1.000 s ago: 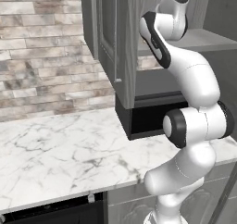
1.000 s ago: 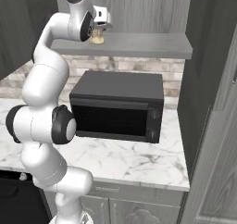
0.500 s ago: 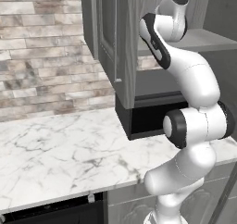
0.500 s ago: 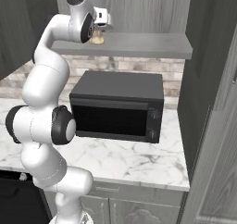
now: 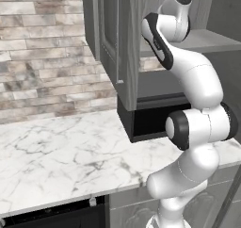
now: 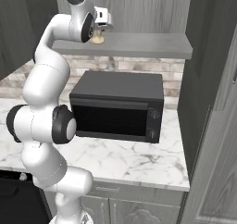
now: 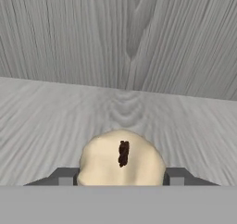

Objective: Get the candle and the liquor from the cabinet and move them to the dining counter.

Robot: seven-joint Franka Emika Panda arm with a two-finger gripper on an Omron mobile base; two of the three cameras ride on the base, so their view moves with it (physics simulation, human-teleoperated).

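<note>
The cabinet (image 6: pixel 139 5) is a grey wood-grain wall unit; its inner shelf (image 6: pixel 139 45) runs across the upper part of the right base view, and its tall panelled door (image 5: pixel 110 38) stands open in the left base view, edge toward the camera; a brick wall (image 5: pixel 42 48) backs the white grey-veined marble desk (image 5: pixel 56 151) below it. A black microwave (image 6: pixel 118 107) sits on that desk directly under the shelf. The white arm (image 6: pixel 44 98) rises from the base and bends up to shelf height, its hand reaching into the cabinet at the left end of the shelf. The candle (image 7: pixel 122 159) is a squat tan-yellow piece with a dark wick on top; it stands on the shelf near the left end, in front of the cabinet's back panel; in the right base view it shows just beneath the hand (image 6: pixel 97 39). The fingers (image 7: pixel 178 177) sit one on each side of the candle, close against its flanks in the hand view; they stand partly apart; whether they press on the wax cannot be told.
</note>
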